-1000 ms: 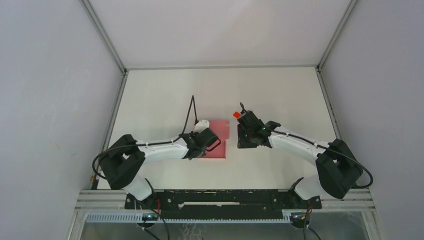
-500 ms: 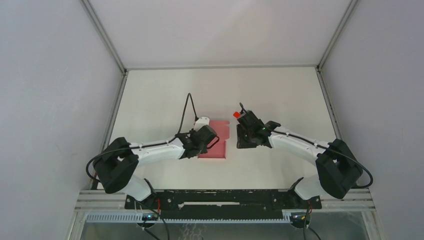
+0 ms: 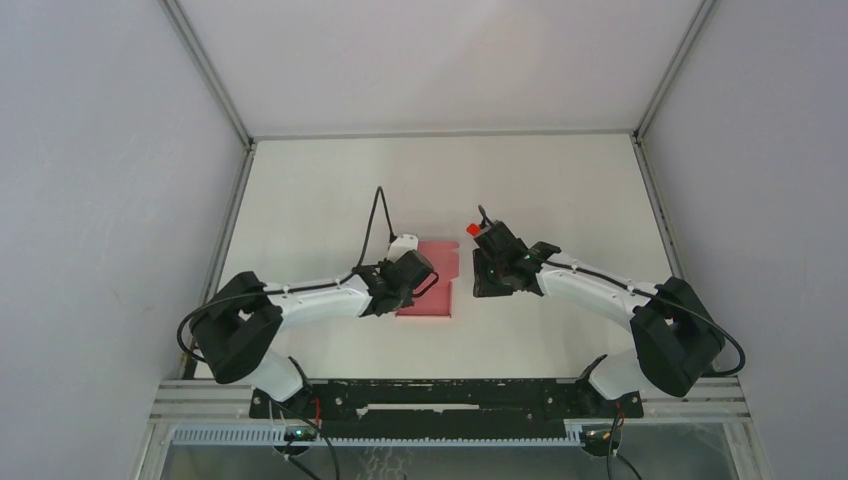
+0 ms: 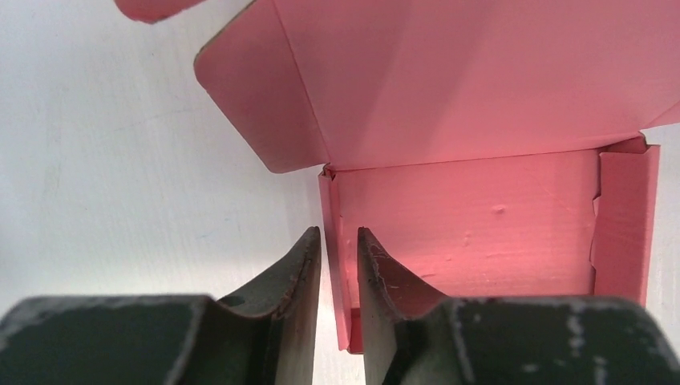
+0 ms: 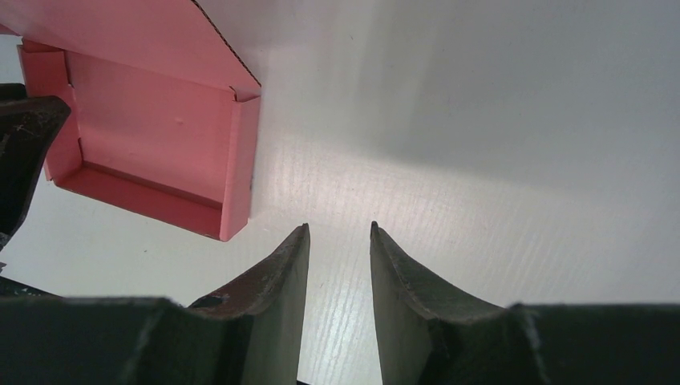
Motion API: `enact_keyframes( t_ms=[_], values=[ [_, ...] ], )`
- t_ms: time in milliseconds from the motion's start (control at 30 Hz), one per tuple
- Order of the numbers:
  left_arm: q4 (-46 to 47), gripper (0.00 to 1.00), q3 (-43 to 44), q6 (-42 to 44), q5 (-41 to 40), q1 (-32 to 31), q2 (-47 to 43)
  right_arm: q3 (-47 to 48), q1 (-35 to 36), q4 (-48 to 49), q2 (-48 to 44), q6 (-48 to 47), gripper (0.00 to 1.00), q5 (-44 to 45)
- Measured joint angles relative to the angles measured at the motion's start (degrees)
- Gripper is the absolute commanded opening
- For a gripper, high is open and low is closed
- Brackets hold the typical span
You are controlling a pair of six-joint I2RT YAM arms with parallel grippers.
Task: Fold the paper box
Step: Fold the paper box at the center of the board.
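Straddling one side wall of the paper box (image 4: pixel 481 224), the left gripper (image 4: pixel 337 234) stands with its jaws drawn narrow, one finger outside the wall and the other inside the shallow tray. We see a sliver of white table (image 4: pixel 120 160) between the outer finger and the cardboard, and we cannot tell whether the wall is pinched. Ahead of this claw the pink base panel lies flat. The opposite side wall stands up at the claw's right, and the wide lid panel with its rounded flap spreads beyond. The right gripper (image 5: pixel 338 231) holds its jaws a modest gap apart over bare table, with nothing between them. The box sits ahead and to this claw's left, apart from its fingers. From above we see the box between the two claws, under the left one
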Motion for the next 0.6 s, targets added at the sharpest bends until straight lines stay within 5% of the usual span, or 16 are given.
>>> enact_keyframes(
  t_ms=[600],
  values=[
    [0.8, 0.18, -1.8, 0.0, -0.4, 0.4, 1.7, 0.0, 0.5, 0.0, 0.9, -0.5, 0.41, 0.0]
  ],
)
